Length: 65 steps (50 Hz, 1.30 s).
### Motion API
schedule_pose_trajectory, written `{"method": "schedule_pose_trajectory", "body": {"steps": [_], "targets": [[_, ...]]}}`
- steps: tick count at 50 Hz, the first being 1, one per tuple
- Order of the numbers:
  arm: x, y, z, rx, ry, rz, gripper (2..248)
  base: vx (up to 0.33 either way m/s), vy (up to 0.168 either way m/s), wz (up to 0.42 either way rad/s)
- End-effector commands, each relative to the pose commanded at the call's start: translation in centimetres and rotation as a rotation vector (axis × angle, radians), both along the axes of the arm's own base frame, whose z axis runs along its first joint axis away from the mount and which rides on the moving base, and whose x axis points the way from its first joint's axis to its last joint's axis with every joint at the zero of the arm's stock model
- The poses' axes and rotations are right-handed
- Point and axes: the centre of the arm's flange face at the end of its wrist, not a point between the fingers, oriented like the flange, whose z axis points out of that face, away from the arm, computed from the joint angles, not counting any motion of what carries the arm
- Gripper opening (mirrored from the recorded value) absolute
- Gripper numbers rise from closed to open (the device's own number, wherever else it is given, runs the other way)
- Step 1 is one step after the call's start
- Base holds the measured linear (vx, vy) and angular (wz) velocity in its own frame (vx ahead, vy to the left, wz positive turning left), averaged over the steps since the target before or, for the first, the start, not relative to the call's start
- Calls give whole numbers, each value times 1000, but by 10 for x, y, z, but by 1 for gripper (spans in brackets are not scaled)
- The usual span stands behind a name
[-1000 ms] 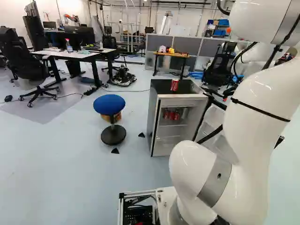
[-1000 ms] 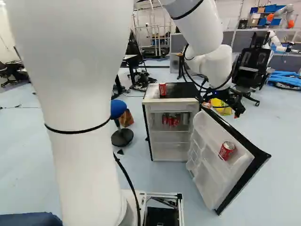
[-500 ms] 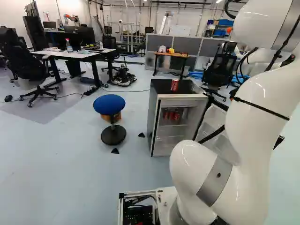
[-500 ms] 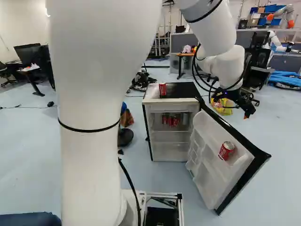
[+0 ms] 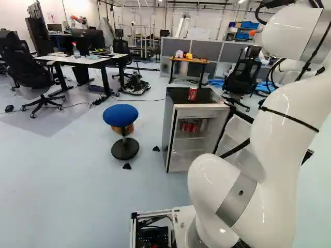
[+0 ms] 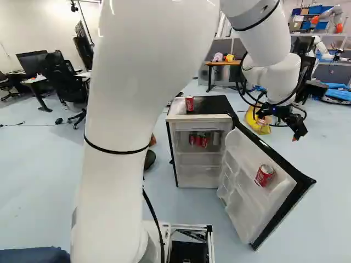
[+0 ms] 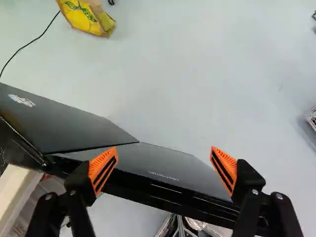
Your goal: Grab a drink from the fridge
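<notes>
Hanging out beyond the open door [image 6: 238, 205], the gripper [image 7: 164, 169] has its jaws spread wide, pinching nothing. The door's dark edge runs across beneath them in the wrist view; how near, I can't tell. Dipping too early could bring a finger down on that edge, jolt the door and topple the can [image 6: 264, 175] lying in its rack.

More cans [image 6: 199, 139] stand on an upper shelf inside the fridge [image 6: 177, 153], and a single can [image 6: 190, 103] on top. None is within the jaws, so I'd judge the grab has yet to begin. If the arm [image 6: 112, 192] cuts straight across toward the shelf, its slack cable [image 6: 240, 85] might hook the door. Going for the top can looks freer, though a low, skewed approach would likely knock it over.
</notes>
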Motion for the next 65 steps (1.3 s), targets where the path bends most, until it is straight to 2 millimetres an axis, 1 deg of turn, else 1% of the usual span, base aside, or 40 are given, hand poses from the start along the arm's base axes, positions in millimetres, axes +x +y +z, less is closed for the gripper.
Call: {"method": "schedule_pose_trajectory", "body": {"steps": [14, 26, 62, 65], "targets": [[-1, -22, -4, 40, 1, -34, 247, 0, 0, 0], [3, -36, -19, 72, 11, -47, 247, 0, 0, 0], [10, -48, -70, 126, 48, -49, 247, 0, 0, 0], [10, -48, -70, 126, 48, -49, 247, 0, 0, 0]]}}
